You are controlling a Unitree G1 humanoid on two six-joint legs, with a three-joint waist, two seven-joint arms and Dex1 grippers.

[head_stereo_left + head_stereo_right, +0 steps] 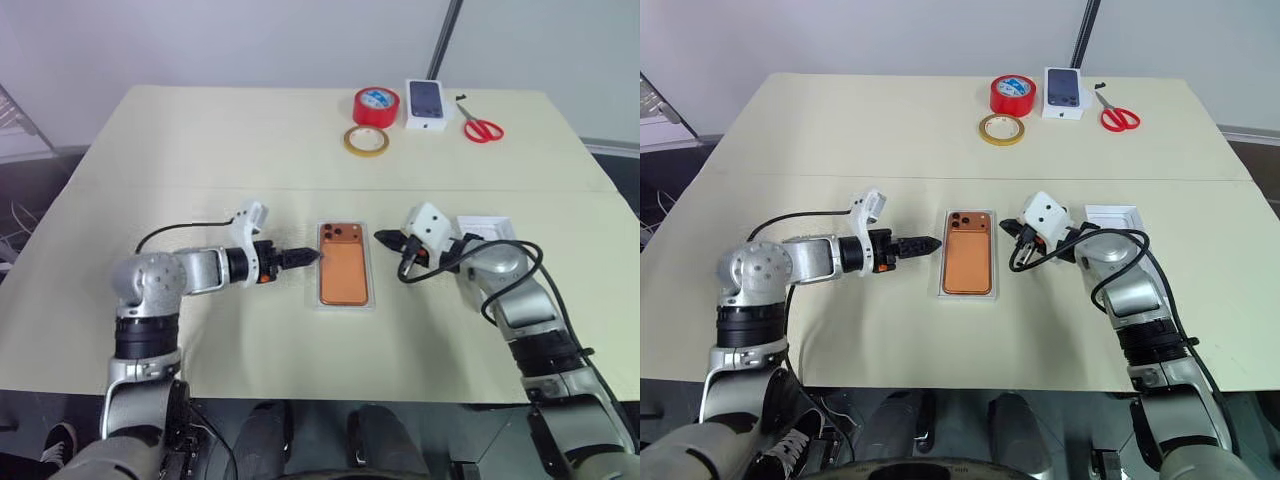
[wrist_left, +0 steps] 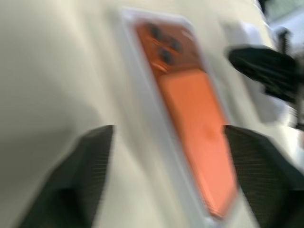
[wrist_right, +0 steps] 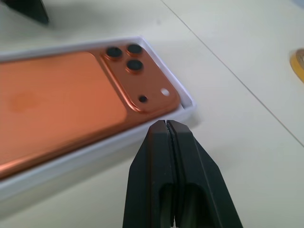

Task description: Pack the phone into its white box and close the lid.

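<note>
The orange phone (image 1: 343,268) lies camera side up inside the white box (image 1: 344,306) at the table's middle. My left gripper (image 1: 308,256) points at the box's left side. In the left wrist view its fingers (image 2: 90,161) stand apart, open and empty. My right gripper (image 3: 166,122) is shut, with its tip just off the box corner (image 3: 186,102) by the phone's camera block (image 3: 135,76). A shallow white rectangular piece (image 1: 1112,215) lies behind my right forearm, partly hidden. I cannot tell whether it is the lid.
At the table's far side sit a red tape roll (image 1: 376,105), a yellow tape ring (image 1: 366,141), a small white box printed with a dark phone (image 1: 427,103) and red-handled scissors (image 1: 481,128). A black cable (image 1: 420,272) loops by my right wrist.
</note>
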